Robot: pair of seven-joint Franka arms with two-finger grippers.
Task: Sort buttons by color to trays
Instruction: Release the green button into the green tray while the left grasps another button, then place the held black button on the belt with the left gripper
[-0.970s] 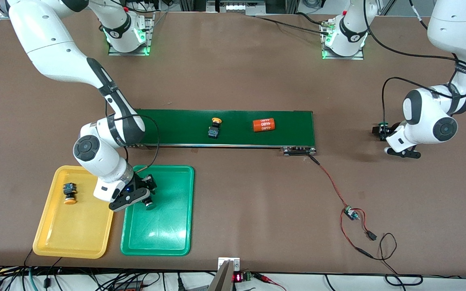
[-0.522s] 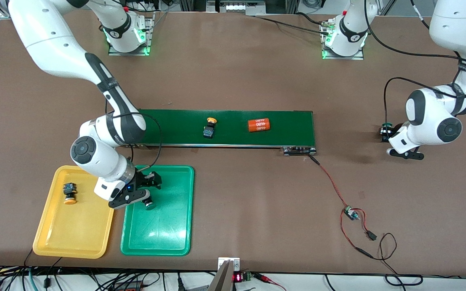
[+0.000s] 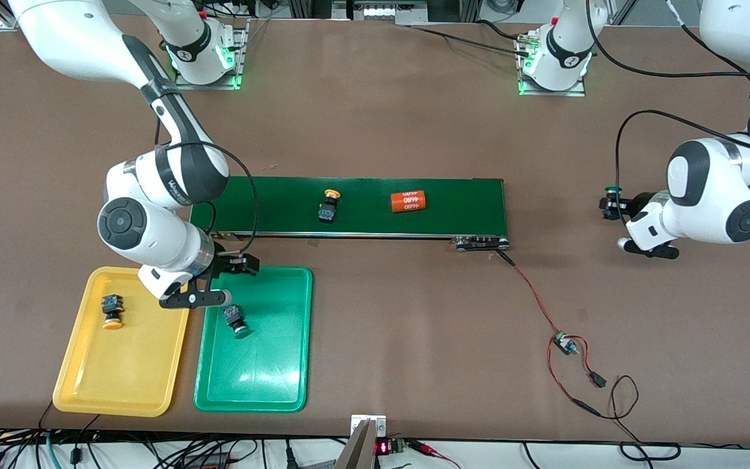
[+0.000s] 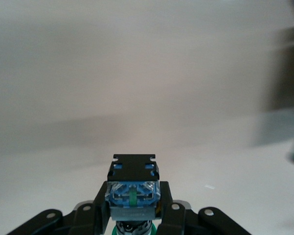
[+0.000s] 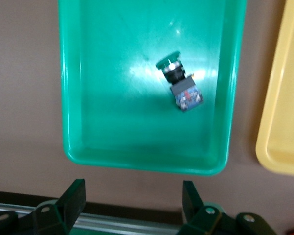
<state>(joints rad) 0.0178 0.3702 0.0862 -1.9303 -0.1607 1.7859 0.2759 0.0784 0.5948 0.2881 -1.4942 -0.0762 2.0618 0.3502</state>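
Note:
My left gripper [image 3: 612,206] hangs over the bare table off the conveyor's end, at the left arm's end, shut on a green button [image 3: 611,191]. In the left wrist view the blue-black body of that button [image 4: 132,192] sits clamped between the fingers [image 4: 165,203]. My right gripper [image 3: 235,281] is open and holds nothing, over the green tray's [image 3: 297,339] edge nearest the conveyor. A second green button [image 3: 234,319] [image 5: 180,83] lies in that tray. One yellow button [image 3: 112,311] lies in the yellow tray [image 3: 75,384]; another [image 3: 329,206] rides the belt.
The dark-green conveyor [image 3: 466,202] also carries an orange cylinder [image 3: 409,201] with white print. A red-and-black wire with a small board [image 3: 564,343] trails from the conveyor's end toward the front edge. The yellow tray's rim [image 5: 283,122] shows beside the green tray [image 5: 71,98].
The left gripper shut on the green button and lifted it. The right gripper opened wider and drew up from the green tray's button toward the conveyor. The belt's button and cylinder moved toward the right arm's end.

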